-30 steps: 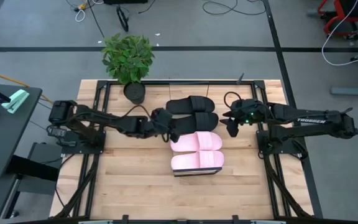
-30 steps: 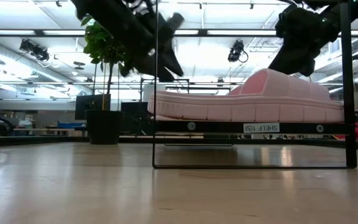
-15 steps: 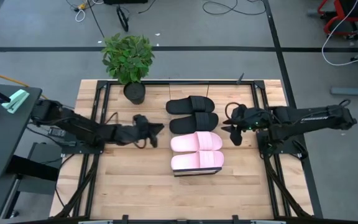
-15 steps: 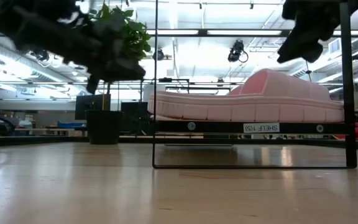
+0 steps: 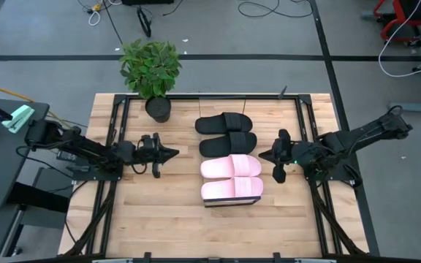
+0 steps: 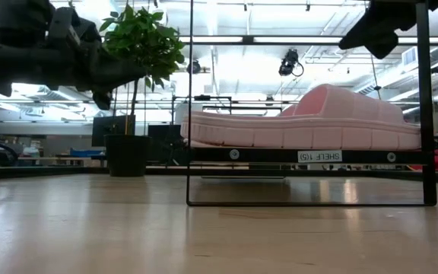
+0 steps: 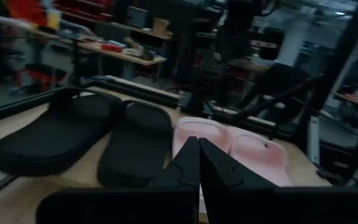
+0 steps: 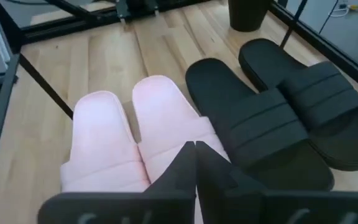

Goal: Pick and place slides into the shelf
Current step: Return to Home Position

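Note:
Two black slides (image 5: 226, 134) and two pale pink slides (image 5: 231, 177) lie side by side, soles down, on the shelf (image 5: 229, 202) in the middle of the table. The low view shows a pink slide (image 6: 310, 125) on the shelf's upper board (image 6: 319, 156). My left gripper (image 5: 174, 154) hovers left of the slides, shut and empty. It points at them in its wrist view (image 7: 197, 152). My right gripper (image 5: 263, 155) hovers right of the slides, also shut and empty (image 8: 194, 152).
A potted plant (image 5: 152, 69) stands at the table's far edge, left of the shelf. Black frame rails (image 5: 115, 131) run along both sides of the wooden tabletop. Bare table lies between the shelf and the near edge (image 5: 218, 234).
My left gripper has drawn back from the black slides toward the table's left edge and has shut. My right gripper has moved toward the near edge and has shut. The slides have stayed where they were on the shelf.

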### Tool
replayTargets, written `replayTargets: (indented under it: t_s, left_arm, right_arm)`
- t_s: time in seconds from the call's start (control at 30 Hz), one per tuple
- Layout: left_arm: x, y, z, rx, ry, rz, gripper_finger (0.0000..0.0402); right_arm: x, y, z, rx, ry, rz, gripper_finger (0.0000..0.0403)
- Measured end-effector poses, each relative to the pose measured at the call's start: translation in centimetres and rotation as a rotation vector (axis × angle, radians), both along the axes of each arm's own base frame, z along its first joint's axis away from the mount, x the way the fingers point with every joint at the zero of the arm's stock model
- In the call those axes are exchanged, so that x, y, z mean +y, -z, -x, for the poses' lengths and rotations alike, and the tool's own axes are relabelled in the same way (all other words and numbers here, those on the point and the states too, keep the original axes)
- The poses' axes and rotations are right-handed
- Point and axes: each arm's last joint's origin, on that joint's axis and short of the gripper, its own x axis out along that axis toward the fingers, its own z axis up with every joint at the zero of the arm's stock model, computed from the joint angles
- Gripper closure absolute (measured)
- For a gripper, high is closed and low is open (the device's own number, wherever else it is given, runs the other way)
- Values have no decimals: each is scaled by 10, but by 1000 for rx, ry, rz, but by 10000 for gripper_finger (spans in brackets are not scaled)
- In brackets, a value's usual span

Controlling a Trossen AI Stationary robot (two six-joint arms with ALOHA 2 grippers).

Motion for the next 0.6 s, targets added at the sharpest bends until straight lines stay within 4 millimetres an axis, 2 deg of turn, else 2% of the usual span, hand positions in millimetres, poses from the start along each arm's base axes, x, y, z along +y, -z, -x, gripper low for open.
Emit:
replayTargets:
  t_s: [0.2, 0.27, 0.6]
  left_arm:
    - [7, -2, 2, -23, 12, -9, 393]
    - [7, 2, 9, -44, 10, -1, 397]
    - [7, -16, 17, -167, 9, -57, 396]
  right_arm:
    - [-1, 1, -1, -5, 64, 13, 400]
    - [-1, 1, -1, -12, 69, 9, 400]
    - [-2, 0, -2, -25, 93, -19, 401]
